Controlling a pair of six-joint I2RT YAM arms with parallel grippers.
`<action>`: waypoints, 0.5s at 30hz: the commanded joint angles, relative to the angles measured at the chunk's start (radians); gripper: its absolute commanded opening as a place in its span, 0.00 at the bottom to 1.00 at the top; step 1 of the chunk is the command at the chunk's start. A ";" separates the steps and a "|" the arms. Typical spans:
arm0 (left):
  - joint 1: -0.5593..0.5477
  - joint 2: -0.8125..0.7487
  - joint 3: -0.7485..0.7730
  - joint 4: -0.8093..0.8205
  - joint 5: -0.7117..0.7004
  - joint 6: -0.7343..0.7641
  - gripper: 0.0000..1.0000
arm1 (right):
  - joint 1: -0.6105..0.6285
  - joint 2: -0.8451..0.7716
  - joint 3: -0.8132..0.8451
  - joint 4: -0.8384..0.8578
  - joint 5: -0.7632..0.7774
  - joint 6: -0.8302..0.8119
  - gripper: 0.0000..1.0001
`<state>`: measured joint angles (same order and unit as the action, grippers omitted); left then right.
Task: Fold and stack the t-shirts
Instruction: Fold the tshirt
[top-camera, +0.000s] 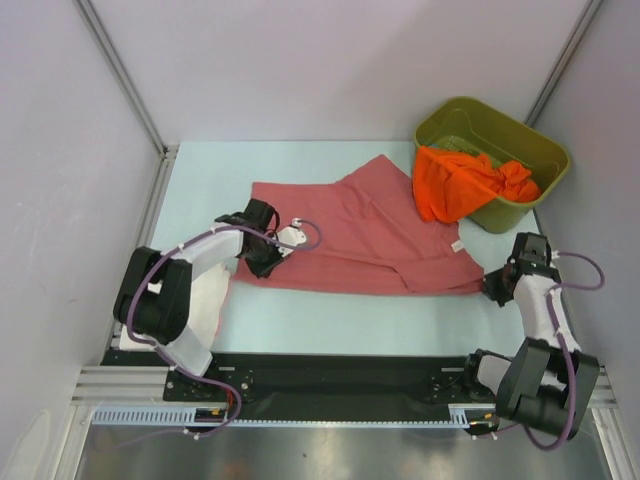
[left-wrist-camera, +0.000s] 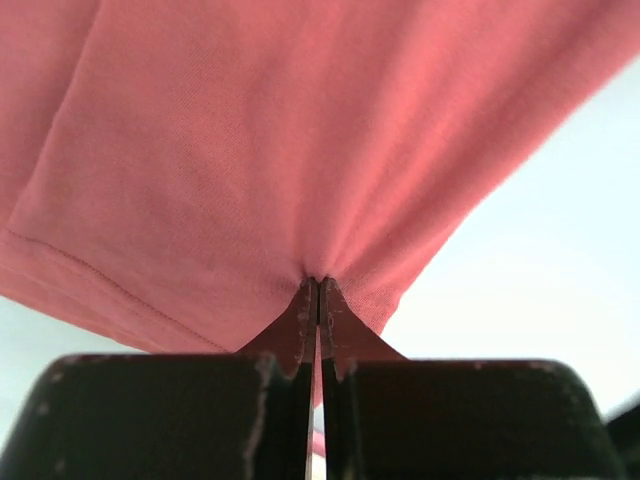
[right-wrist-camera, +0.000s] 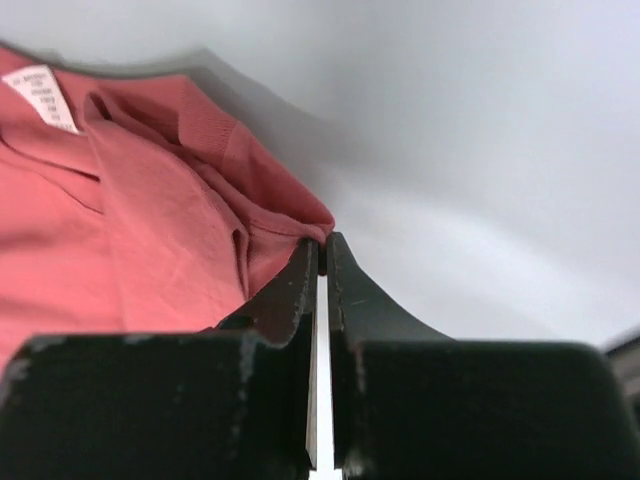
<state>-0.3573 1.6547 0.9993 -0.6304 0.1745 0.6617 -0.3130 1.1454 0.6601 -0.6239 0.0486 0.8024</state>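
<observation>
The salmon-red t-shirt (top-camera: 370, 235) is spread on the counter (top-camera: 300, 320). Its 8 o'clock corner is pinched in the closed left gripper (left-wrist-camera: 318, 288), its 4 o'clock corner in the closed right gripper (right-wrist-camera: 322, 245).

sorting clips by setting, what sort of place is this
Probably a robot lab cell, not a home: white panels in aluminium framing enclose the table, left arm and right arm are bolted to a rail at its near edge, a salmon-red t-shirt lies spread.

Black joints, white links on left arm (top-camera: 185, 285), right arm (top-camera: 542, 315); purple cables (top-camera: 572, 390); scuffed black jaws.
</observation>
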 joint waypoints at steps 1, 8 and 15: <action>-0.025 -0.093 -0.037 -0.159 0.141 -0.011 0.00 | -0.043 -0.078 -0.024 -0.137 0.141 0.093 0.00; -0.023 -0.232 -0.061 -0.356 0.353 0.032 0.07 | -0.046 -0.092 0.019 -0.206 0.273 0.097 0.57; 0.150 -0.227 0.059 -0.212 0.288 -0.236 0.69 | 0.179 -0.069 0.177 -0.051 0.114 -0.227 0.53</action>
<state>-0.2642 1.4452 1.0061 -0.9268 0.4797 0.5640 -0.2588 1.0706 0.7536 -0.7822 0.2188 0.7567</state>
